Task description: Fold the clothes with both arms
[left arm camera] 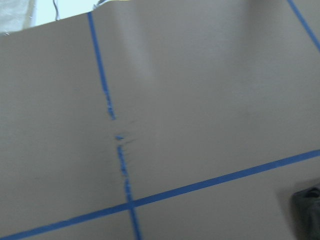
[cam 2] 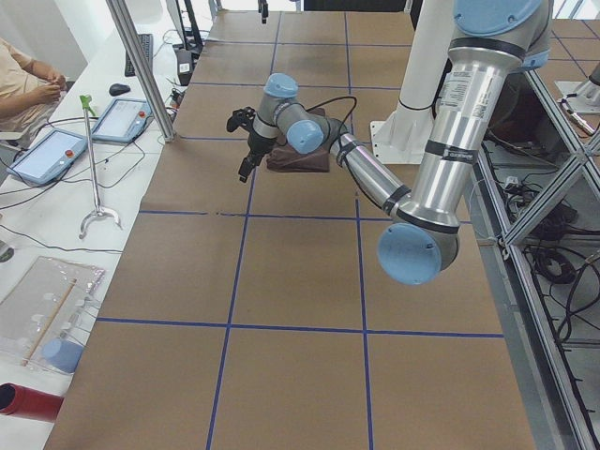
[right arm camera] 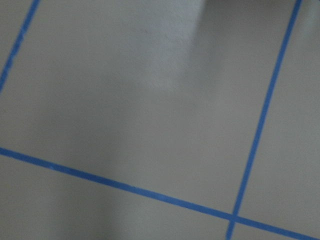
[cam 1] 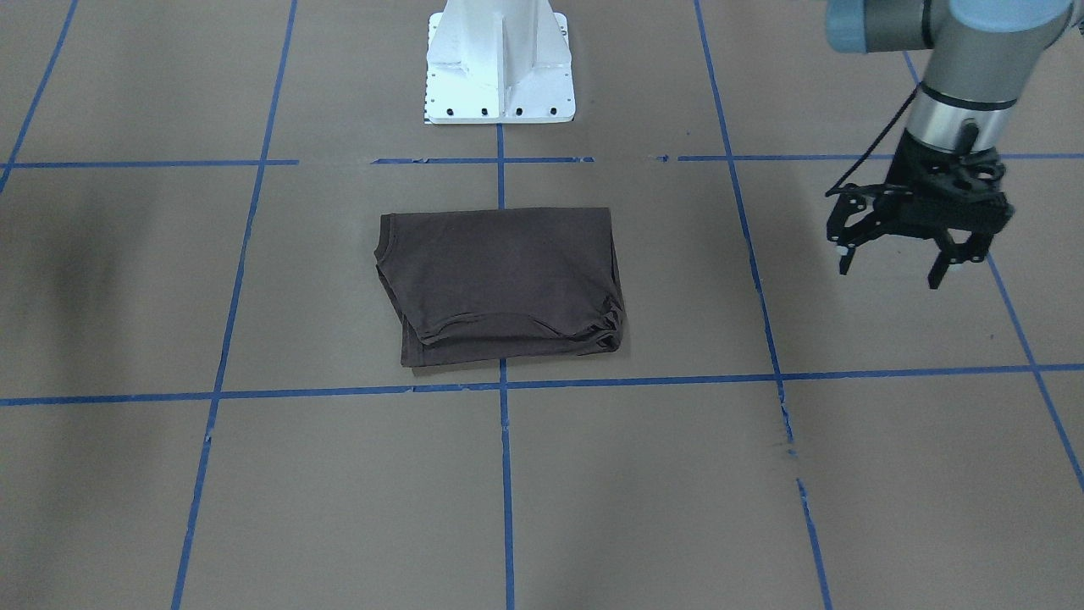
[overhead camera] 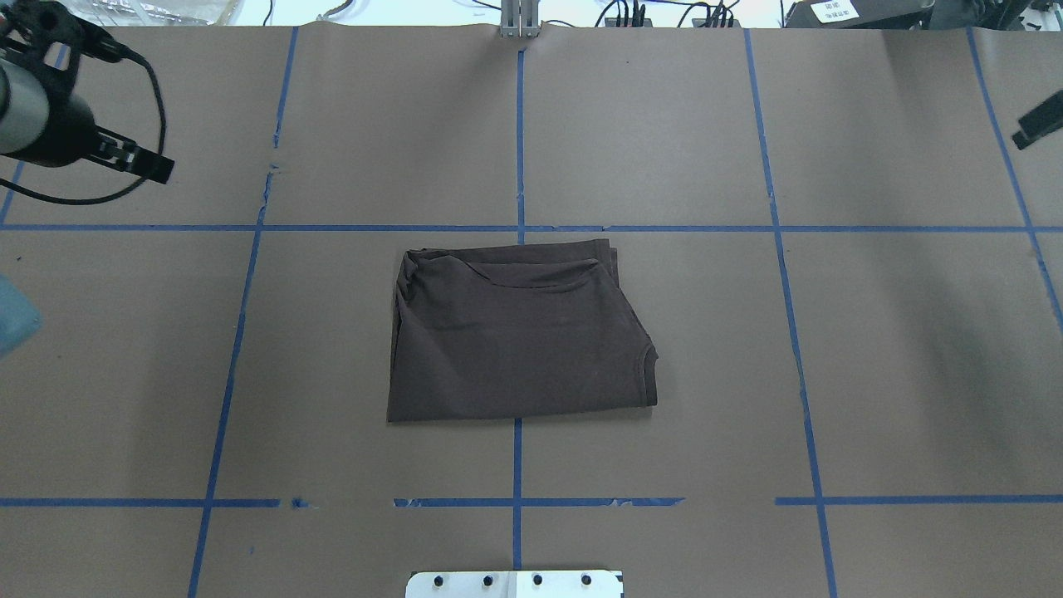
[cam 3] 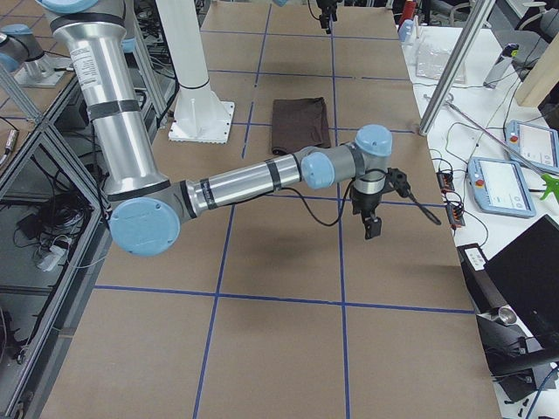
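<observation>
The dark brown T-shirt lies folded into a rough rectangle at the table's middle, collar side toward the view's left; it also shows in the overhead view. My left gripper hangs open and empty above the table, well off to the shirt's side; one of its fingers shows at the overhead view's far left. My right gripper hovers over the table far from the shirt on the other side. Only a black tip of it shows in the overhead view, but its jaws stand open. A shirt corner shows in the left wrist view.
The table is covered in brown paper marked with a grid of blue tape lines. The white base pedestal stands behind the shirt. Tablets, cables and posts lie beyond the table's edge opposite the pedestal.
</observation>
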You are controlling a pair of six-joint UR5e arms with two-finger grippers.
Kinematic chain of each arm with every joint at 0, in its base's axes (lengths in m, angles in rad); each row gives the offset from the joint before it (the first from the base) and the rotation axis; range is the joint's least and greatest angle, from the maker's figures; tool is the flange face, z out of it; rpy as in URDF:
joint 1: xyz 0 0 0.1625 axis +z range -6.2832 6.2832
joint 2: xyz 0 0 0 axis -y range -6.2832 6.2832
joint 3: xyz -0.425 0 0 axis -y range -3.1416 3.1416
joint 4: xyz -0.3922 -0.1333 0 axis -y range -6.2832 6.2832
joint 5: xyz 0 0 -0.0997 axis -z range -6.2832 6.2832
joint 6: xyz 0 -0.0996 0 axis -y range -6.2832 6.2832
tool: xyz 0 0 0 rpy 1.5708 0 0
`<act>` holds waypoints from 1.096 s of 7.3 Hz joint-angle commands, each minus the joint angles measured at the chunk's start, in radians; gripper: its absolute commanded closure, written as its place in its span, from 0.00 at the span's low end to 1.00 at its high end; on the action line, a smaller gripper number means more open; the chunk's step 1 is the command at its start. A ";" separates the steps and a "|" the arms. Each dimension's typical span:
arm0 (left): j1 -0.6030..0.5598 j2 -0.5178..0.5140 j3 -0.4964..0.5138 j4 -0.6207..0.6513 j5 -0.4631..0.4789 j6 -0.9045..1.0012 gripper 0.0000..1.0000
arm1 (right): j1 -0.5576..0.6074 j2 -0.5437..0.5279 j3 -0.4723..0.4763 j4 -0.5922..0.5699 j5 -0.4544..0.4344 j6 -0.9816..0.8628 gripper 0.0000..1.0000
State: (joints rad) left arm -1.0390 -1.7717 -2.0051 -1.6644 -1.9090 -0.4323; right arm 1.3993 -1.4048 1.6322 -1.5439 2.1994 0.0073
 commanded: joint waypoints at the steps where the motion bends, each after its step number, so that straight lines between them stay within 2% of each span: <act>1: -0.110 0.102 0.029 0.003 -0.077 0.078 0.00 | 0.096 -0.220 0.038 0.069 0.025 -0.076 0.00; 2: -0.189 0.139 0.051 0.005 -0.132 0.087 0.00 | 0.112 -0.282 0.079 0.096 0.052 -0.064 0.00; 3: -0.320 0.176 0.067 0.005 -0.244 0.166 0.00 | 0.131 -0.316 0.121 0.056 0.084 -0.063 0.00; 4: -0.405 0.217 0.112 0.008 -0.349 0.334 0.00 | 0.132 -0.321 0.147 -0.005 0.100 -0.063 0.00; 5: -0.411 0.227 0.187 0.029 -0.392 0.374 0.00 | 0.130 -0.321 0.150 -0.013 0.112 -0.063 0.00; 6: -0.414 0.227 0.231 0.088 -0.395 0.377 0.00 | 0.130 -0.321 0.147 -0.013 0.112 -0.061 0.00; 8: -0.424 0.241 0.284 0.123 -0.400 0.411 0.00 | 0.130 -0.321 0.147 -0.018 0.115 -0.062 0.00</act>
State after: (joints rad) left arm -1.4531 -1.5402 -1.7623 -1.5634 -2.3019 -0.0517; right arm 1.5293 -1.7252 1.7788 -1.5585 2.3114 -0.0542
